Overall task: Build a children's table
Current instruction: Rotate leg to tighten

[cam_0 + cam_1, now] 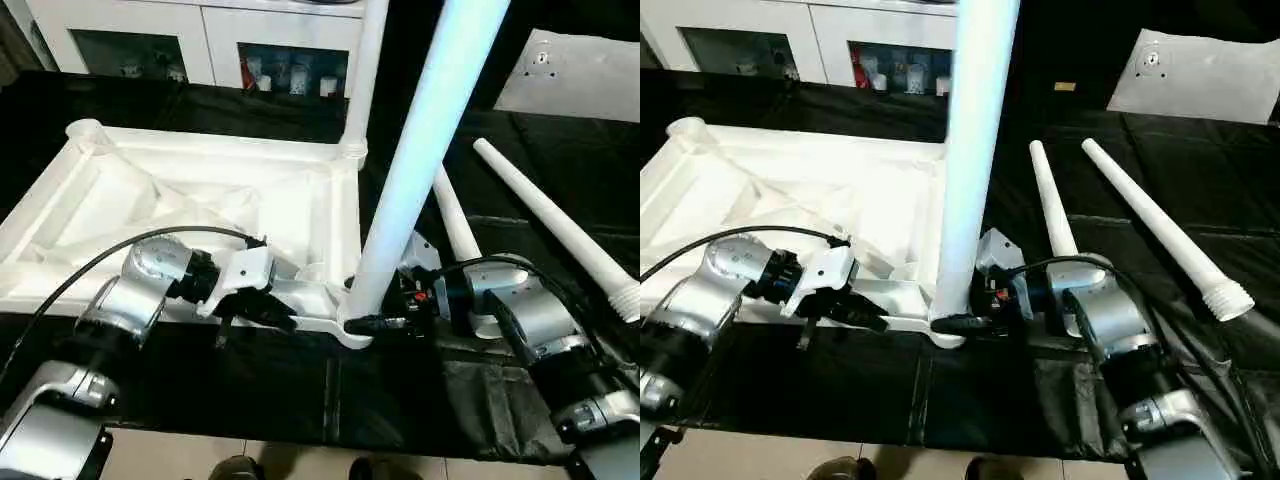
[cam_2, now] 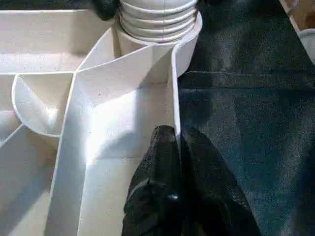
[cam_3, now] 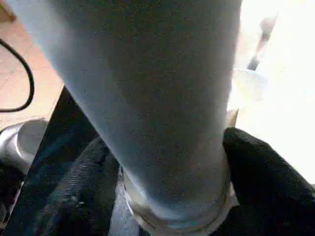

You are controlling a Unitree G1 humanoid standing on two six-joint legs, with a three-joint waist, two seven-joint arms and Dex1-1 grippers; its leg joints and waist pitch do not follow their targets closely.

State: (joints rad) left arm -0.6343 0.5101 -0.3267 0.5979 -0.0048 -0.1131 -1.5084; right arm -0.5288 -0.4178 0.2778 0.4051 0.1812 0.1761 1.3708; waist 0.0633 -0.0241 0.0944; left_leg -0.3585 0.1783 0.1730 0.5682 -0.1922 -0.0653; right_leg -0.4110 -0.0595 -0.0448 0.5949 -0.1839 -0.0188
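Two loose white legs (image 1: pixel 1152 232) lie on the black cloth (image 1: pixel 1200 170) that covers the bench, to the right of the work and well apart from both grippers; the shorter-looking one (image 1: pixel 1051 210) runs up to the right forearm. At the far side of the room stands a white cabinet (image 1: pixel 210 40) with glass doors, and a flat white sheet (image 1: pixel 1200 75) with a small hole rests on the cloth at the far right. A strip of light floor (image 1: pixel 300 465) shows below the cloth's near edge. The tabletop (image 1: pixel 200 200) lies upside down on the cloth, ribs upward, with round sockets at its corners. One leg (image 1: pixel 350 70) stands in the far right socket. Another leg (image 1: pixel 420 160) rises tilted from the near right socket (image 1: pixel 355 325), its threaded end sitting at the socket's mouth in the left wrist view. The right gripper (image 3: pixel 167 196) has its jaws closed around the base of this leg, one black finger on each side. The left gripper (image 2: pixel 178 147) has its jaws pinching the tabletop's near rim wall, just beside that same socket.
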